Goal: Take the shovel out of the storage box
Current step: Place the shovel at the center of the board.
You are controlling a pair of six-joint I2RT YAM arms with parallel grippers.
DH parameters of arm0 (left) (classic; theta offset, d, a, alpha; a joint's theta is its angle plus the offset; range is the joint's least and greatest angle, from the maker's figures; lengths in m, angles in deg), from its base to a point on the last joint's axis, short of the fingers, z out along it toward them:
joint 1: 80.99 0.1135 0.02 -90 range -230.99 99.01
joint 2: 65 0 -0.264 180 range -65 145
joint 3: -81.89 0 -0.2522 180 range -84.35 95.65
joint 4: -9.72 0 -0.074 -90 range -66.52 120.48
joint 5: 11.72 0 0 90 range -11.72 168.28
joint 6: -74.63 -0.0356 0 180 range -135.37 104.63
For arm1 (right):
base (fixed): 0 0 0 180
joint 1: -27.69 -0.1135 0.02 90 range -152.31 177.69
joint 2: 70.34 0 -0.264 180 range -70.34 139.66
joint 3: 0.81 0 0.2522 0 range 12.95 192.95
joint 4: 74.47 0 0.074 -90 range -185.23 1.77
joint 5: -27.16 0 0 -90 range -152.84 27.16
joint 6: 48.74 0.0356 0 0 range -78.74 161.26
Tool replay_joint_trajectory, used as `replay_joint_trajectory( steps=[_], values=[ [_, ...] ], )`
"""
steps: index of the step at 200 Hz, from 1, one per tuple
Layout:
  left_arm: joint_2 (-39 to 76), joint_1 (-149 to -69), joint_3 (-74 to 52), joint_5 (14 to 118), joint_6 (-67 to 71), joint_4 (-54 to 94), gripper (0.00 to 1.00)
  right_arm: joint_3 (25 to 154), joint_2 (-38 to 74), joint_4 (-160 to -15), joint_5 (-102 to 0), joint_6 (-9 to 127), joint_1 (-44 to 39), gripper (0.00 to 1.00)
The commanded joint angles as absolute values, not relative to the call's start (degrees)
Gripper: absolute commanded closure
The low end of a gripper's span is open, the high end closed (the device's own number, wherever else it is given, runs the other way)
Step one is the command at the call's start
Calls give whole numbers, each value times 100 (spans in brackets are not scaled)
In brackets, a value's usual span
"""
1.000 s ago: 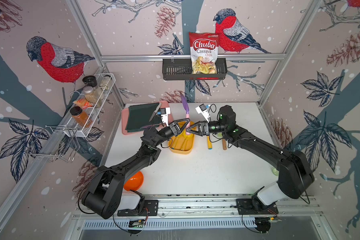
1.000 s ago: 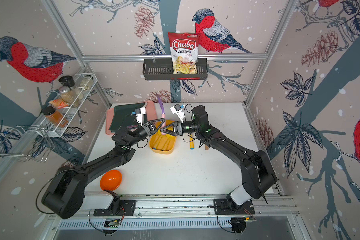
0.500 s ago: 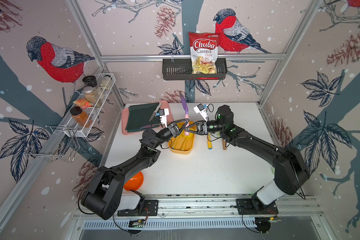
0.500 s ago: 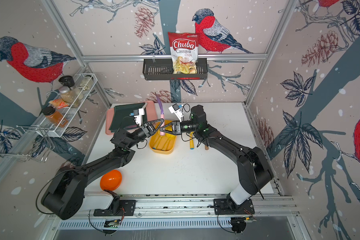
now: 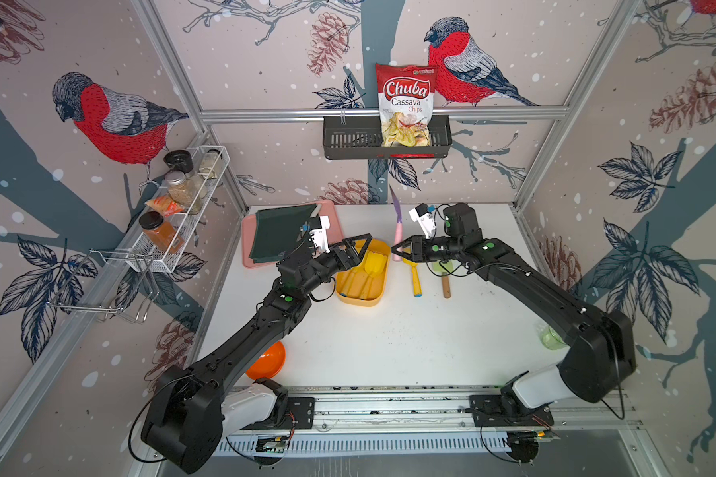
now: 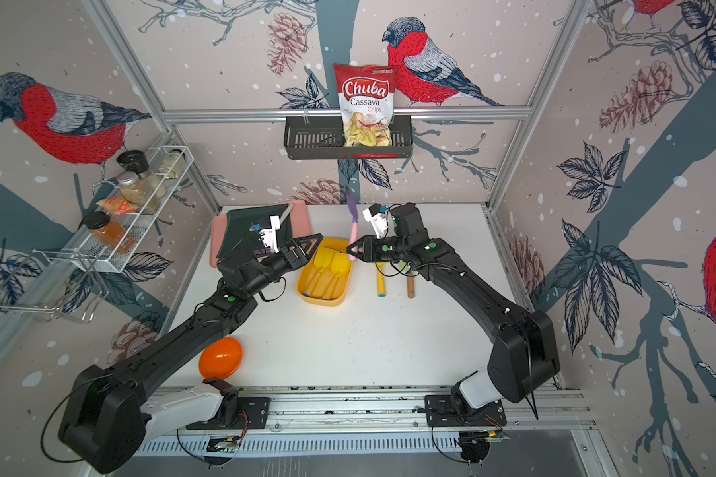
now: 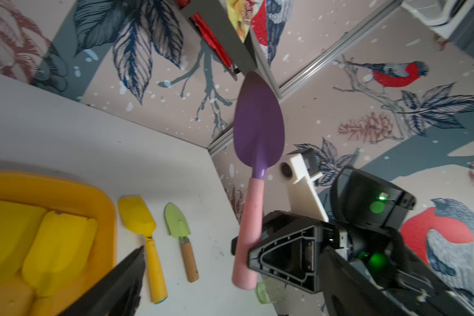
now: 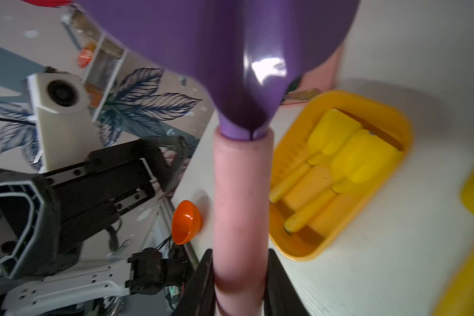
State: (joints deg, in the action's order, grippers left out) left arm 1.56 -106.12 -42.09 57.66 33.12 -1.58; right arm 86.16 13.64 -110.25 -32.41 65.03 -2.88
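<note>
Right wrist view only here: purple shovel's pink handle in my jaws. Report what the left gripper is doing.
Observer: The left gripper hovers at the corner of the shallow yellow-orange plastic tub, jaws wide open and empty.
Operator: List the tools outside that tub.
Observer: Besides your purple shovel with the pink handle, two lie on the white table beside it: a yellow plastic shovel and a light green trowel with a wooden handle.
Operator: Describe the back wall.
Observer: A red Chuba cassava chips bag stands in a black slotted basket.
</note>
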Motion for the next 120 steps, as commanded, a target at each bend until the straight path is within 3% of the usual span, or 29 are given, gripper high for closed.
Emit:
replay_joint_trajectory(
  steps=[1,34,85,97,103,120],
  values=[
    [169,-10579,-4079,6116,2666,964,1,8713,1173,-12983,-5715,5800,-171,84],
    [355,-10579,-3905,6101,2378,1387,1,8385,1223,-13984,-6885,5457,720,86],
    [671,-10579,-3686,5881,2046,1731,2,8035,1875,-14077,-6902,5301,1872,86],
    [681,-10578,-3705,5848,2024,1699,2,8093,2113,-14133,-6847,5290,1885,90],
    [681,-10570,-3712,5851,2021,1684,2,8141,2237,-14169,-6921,5296,1866,98],
    [713,-10569,-3692,5879,1933,1658,2,8235,2568,-14250,-7151,5314,1828,99]
  ],
)
